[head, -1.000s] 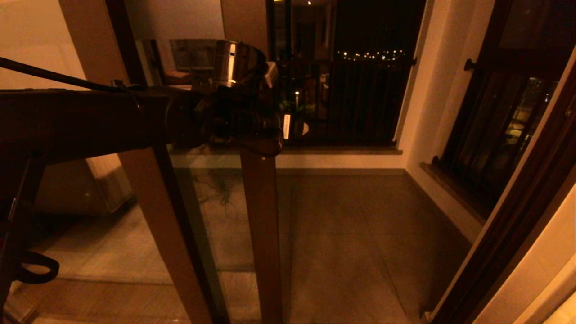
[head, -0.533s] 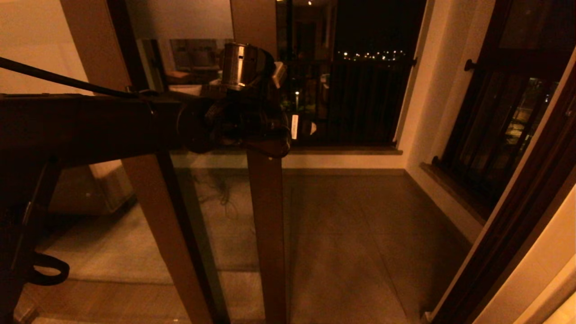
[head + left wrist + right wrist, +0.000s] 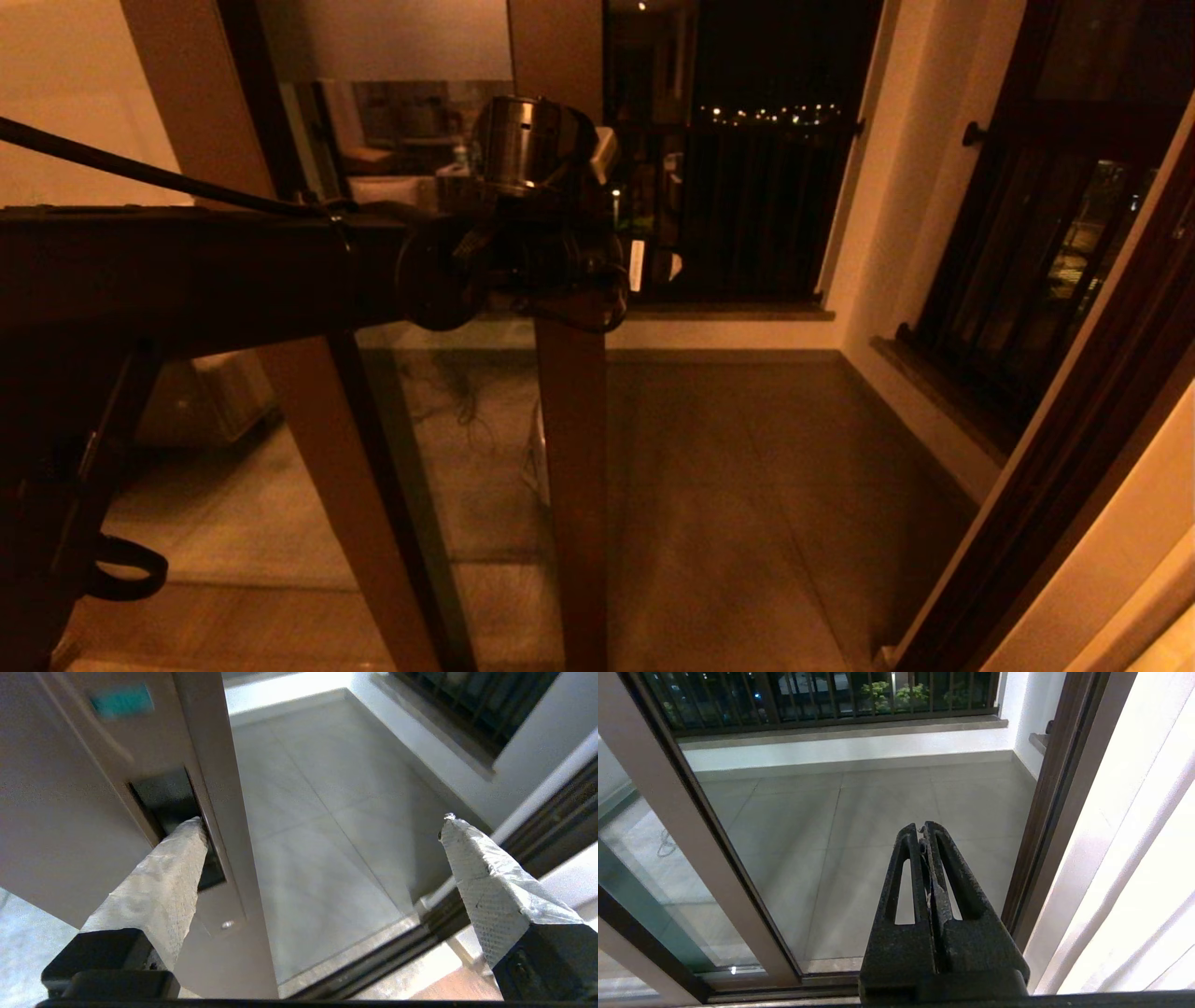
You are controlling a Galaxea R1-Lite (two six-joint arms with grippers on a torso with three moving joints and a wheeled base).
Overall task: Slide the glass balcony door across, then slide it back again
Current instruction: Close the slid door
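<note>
The glass balcony door [image 3: 573, 467] stands partly open, its brown stile upright in mid view with glass to its left. My left arm reaches across from the left and my left gripper [image 3: 597, 271] is at the stile at lock height. In the left wrist view the left gripper [image 3: 322, 821] is open: one taped finger [image 3: 159, 882] is tucked into the dark recess of the lock plate [image 3: 170, 795] on the stile [image 3: 210, 742], the other finger [image 3: 486, 882] hangs free over the opening. My right gripper [image 3: 923, 828] is shut on nothing, held low before the doorway.
Tiled balcony floor [image 3: 747, 485] lies beyond the opening. A dark railing [image 3: 747, 205] closes the far side and a barred window [image 3: 1027, 280] the right wall. The dark door jamb [image 3: 1055, 467] stands right, the floor track [image 3: 373, 961] below, a pale curtain [image 3: 1134, 858] beside my right gripper.
The door's stile has slid to the right, and my left arm and gripper have moved right with it. The opening has narrowed a little.
</note>
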